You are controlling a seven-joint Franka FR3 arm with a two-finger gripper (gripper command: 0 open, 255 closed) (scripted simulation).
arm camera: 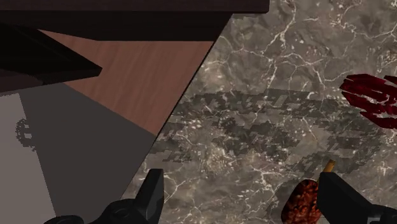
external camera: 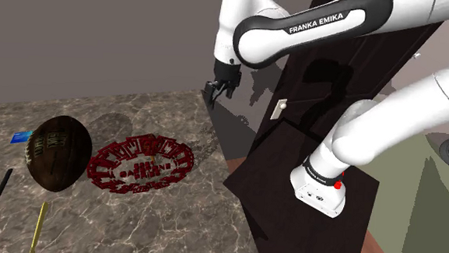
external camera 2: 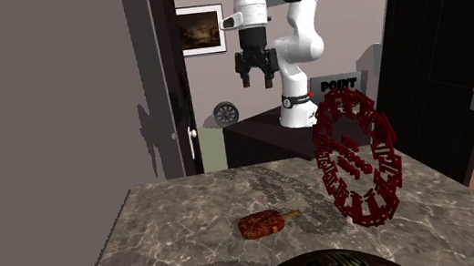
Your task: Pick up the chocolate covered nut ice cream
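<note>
Glossy white arm [external camera: 387,113] with rounded shells and dark joints; a black band [external camera: 316,24] carries white FRANKA EMIKA lettering; below that band, a red spot [external camera: 338,184]; all-black gripper [external camera 2: 257,81]

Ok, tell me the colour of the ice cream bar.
The ice cream bar is lumpy reddish-brown; the second exterior view shows it best.

Bench [external camera 2: 181,225] is showing grey-brown veined stone, smooth and faintly glossy. Ice cream [external camera 2: 261,224] is carrying a rough, knobbly reddish-brown coating; floor [arm camera: 140,70] is showing reddish wood grain. Arm [external camera: 386,125] shells are gleaming smooth white, hand [external camera 2: 257,81] appearing matt black.
</note>
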